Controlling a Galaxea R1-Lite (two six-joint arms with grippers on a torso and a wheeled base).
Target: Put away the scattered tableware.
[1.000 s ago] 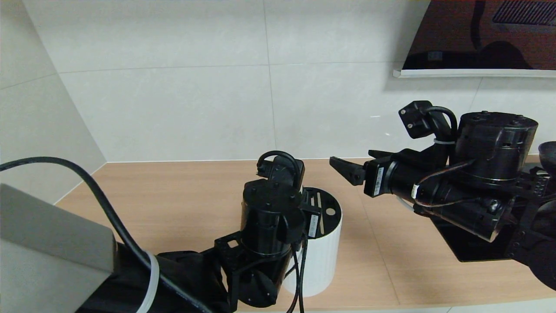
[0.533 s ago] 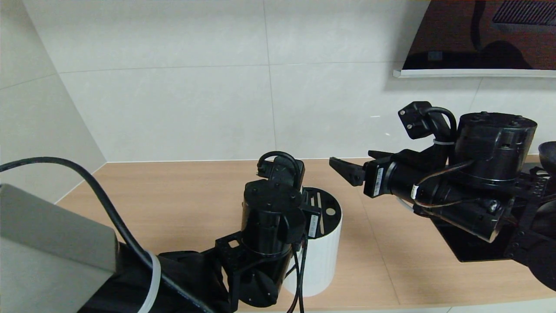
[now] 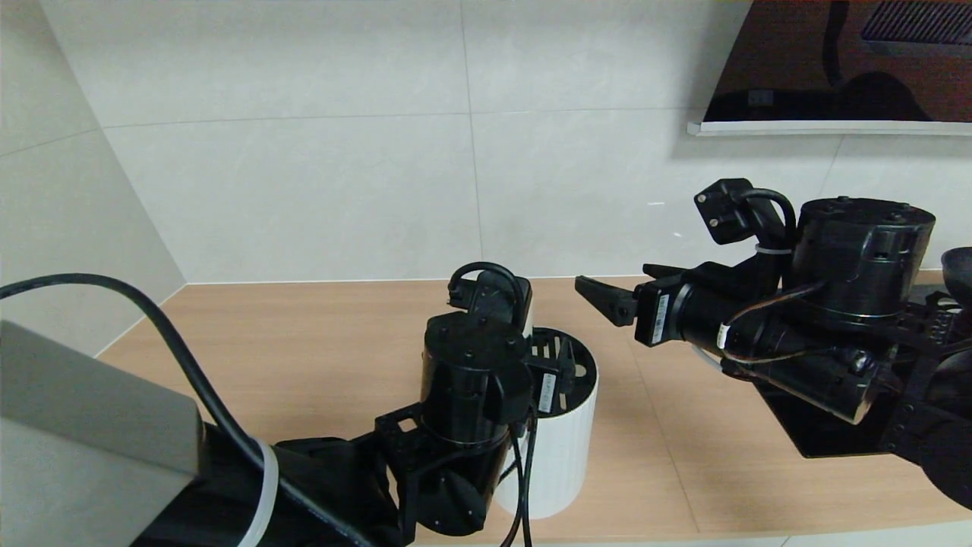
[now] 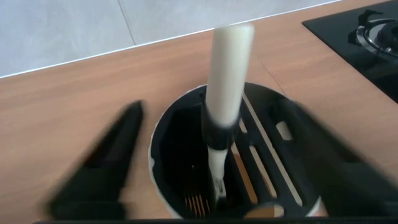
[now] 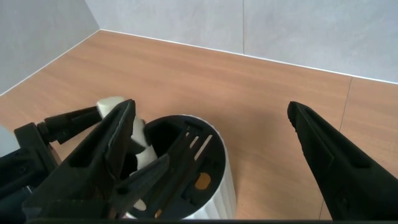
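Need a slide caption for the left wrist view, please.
Open left gripper flanking a cream-handled utensil that stands in the slotted holder on the wooden counter.

Head camera: mounted high, faces forward and down onto the wooden counter point(image 3: 304, 342) and tiled wall point(image 3: 304, 190).
Left wrist camera: very close above the white holder point(image 4: 177, 137), looking straight into it.
Right wrist camera: farther off, angled down.
All three views share holder and counter.
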